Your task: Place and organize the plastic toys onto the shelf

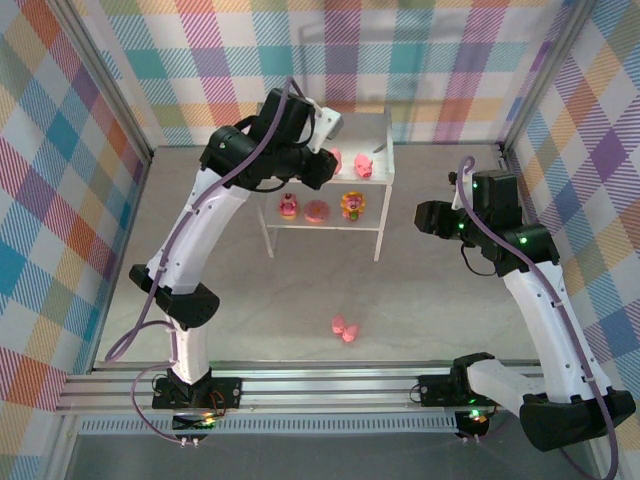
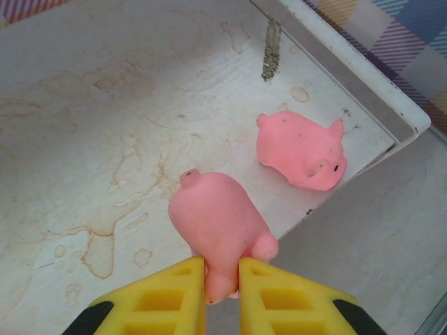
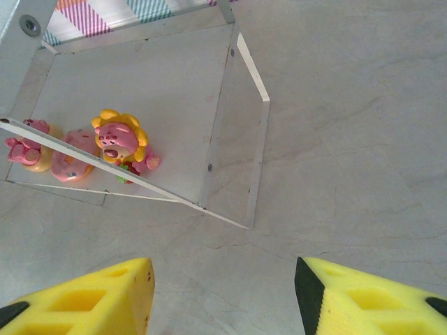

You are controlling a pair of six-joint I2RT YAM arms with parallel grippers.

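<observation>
Left fingers [image 2: 198, 279], yellow, are closed on the lower end of a pink pig [image 2: 218, 222]. The pig sticks out toward 12 o'clock over the stained white top of the shelf [image 2: 84, 139]. A second pig [image 2: 300, 150] lies on that top at 2 o'clock from the held one, apart from it and near the shelf's corner. On the lower tier a pink-red figure [image 3: 26, 146], a pink donut [image 3: 70, 166] and a yellow-maned figure [image 3: 119, 138] stand close in a row. From above, a small pink toy [image 1: 345, 329] lies on the counter [image 3: 335, 139] at 6 o'clock from the shelf. Right fingers [image 3: 119, 293] stand part open, gripping nothing, over bare counter, with the shelf's lower tier at 10 o'clock.
</observation>
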